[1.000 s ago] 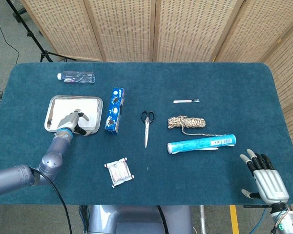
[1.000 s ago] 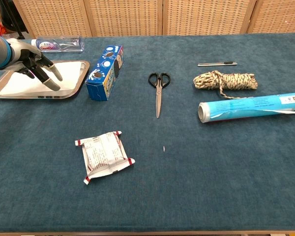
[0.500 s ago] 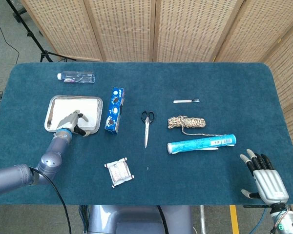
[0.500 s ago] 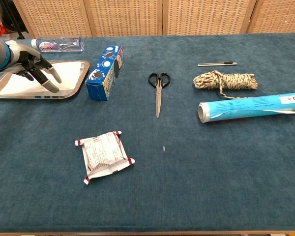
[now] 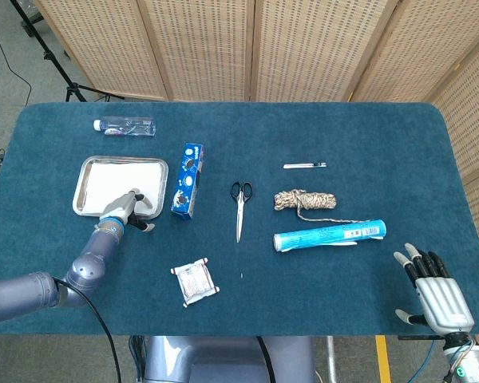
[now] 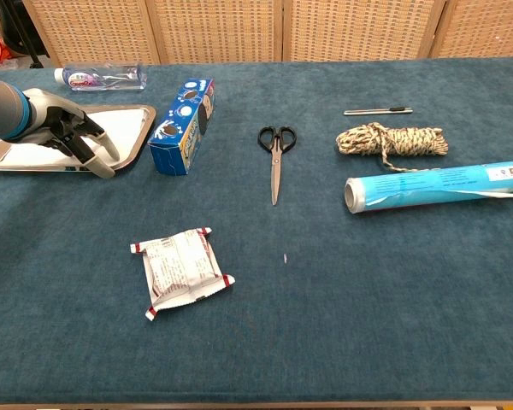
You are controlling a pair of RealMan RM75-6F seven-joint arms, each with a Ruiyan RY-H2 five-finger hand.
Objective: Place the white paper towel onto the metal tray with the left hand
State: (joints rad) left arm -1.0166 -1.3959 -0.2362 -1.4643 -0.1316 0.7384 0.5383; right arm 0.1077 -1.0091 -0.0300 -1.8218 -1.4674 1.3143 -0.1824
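Observation:
The white paper towel (image 5: 121, 178) lies flat inside the metal tray (image 5: 83, 170) at the table's left; in the chest view the white paper towel (image 6: 120, 128) shows inside the metal tray (image 6: 144, 126). My left hand (image 5: 125, 209) hovers over the tray's near right edge, fingers spread and holding nothing; the chest view shows the left hand (image 6: 73, 135) the same way. My right hand (image 5: 431, 291) hangs open over the table's near right corner, in the head view only.
A water bottle (image 5: 125, 125) lies behind the tray. A blue cookie box (image 5: 188, 180) sits just right of it. A snack packet (image 5: 195, 281), scissors (image 5: 239, 205), a pen (image 5: 305, 165), a rope bundle (image 5: 305, 199) and a blue roll (image 5: 330, 234) spread across the cloth.
My left hand has drawn back toward the near edge of the tray, still partly over the paper towel, which stays in the tray. The right hand has not moved.

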